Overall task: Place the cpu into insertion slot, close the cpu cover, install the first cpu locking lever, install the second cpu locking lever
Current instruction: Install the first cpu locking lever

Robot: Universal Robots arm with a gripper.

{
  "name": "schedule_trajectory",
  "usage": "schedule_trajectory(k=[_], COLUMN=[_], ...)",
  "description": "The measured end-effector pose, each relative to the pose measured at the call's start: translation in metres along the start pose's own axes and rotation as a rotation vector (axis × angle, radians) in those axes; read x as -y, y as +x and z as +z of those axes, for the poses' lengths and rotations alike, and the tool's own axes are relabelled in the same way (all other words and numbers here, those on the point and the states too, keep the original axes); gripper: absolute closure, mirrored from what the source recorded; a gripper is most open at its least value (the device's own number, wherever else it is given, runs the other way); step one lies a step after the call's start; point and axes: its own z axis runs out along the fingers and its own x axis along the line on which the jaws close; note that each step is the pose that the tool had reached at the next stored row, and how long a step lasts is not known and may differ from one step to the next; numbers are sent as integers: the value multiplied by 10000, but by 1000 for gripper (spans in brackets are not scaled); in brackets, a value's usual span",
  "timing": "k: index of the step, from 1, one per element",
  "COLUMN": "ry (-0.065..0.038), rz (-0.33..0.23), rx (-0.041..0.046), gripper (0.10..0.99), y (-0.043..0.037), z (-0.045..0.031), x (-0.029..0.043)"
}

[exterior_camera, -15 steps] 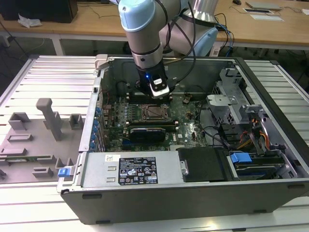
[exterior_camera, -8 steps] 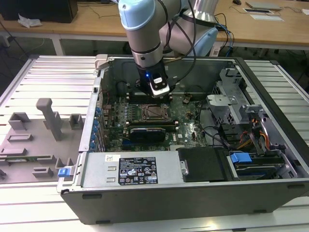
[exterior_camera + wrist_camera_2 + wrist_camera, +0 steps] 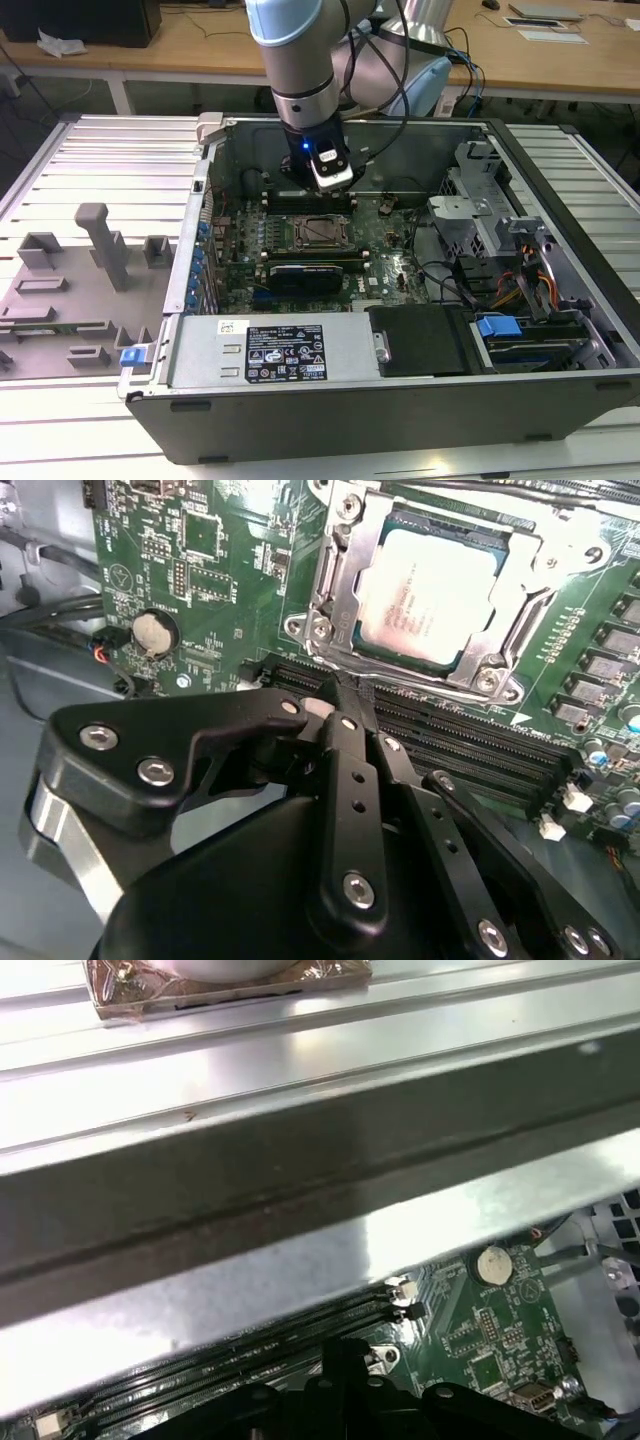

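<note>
The cpu (image 3: 430, 595), a pale silver square chip, lies flat in the insertion slot (image 3: 500, 550) on the green board. The cpu cover (image 3: 335, 575), a silver frame, lies down around the chip's edges. In the exterior view the slot (image 3: 322, 232) sits mid-board, with my gripper (image 3: 328, 185) just behind it, over the long black memory slots (image 3: 470, 750). My black fingertips (image 3: 343, 692) are pressed together with nothing between them, a short way off the slot's edge. Whether the locking levers are latched I cannot tell.
The open computer case (image 3: 560, 390) surrounds the board, and its grey metal wall (image 3: 300, 1190) stands close behind the gripper. A coin battery (image 3: 153, 632) and cables lie beside the slot. A drive cage (image 3: 480, 215) and wiring fill the exterior view's right. A grey fixture block (image 3: 105, 245) stands outside the case.
</note>
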Motion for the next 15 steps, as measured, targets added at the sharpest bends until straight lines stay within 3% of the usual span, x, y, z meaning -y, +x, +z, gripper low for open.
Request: schedule_trajectory(k=[5,7,11,14,15], ry=[32,163,440,766,813], rz=[-4,-34,-55,-100,-104], rx=[6,2,-203,-338,-369], gripper=[980,980,980,980,980], y=[2,6,9,6,4], z=[-1,2,9,15,15], x=[-3,-15,-19,-10,-4])
